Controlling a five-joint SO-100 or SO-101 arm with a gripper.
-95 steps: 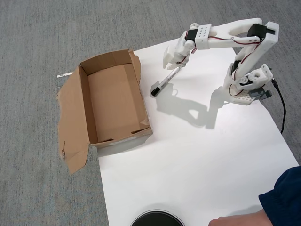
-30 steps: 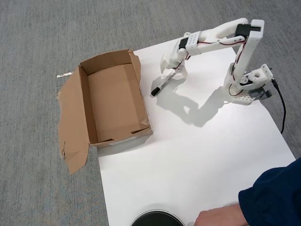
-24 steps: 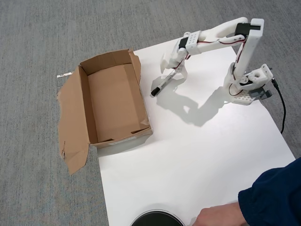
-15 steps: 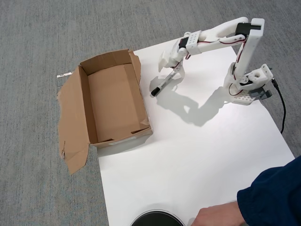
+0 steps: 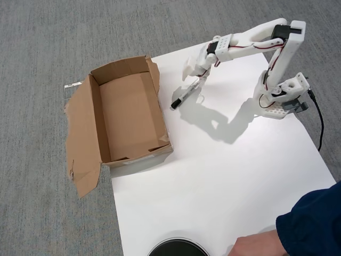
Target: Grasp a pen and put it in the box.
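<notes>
The arm's fingers (image 5: 196,76) are closed on the upper end of the pen (image 5: 185,94), which slants down to the left in the overhead view, its black cap end low over the white sheet (image 5: 224,176). Whether that tip touches the sheet cannot be told. The pen is just right of the box (image 5: 128,114) and outside it, near the box's top right corner. The box lies open with nothing visible inside, its torn flaps splayed to the left over the grey carpet (image 5: 48,42). The arm's base (image 5: 279,98) stands at the sheet's right edge. A hand (image 5: 258,246) in a dark blue sleeve (image 5: 314,226) rests at the bottom right, beside a black round thing (image 5: 177,247)
</notes>
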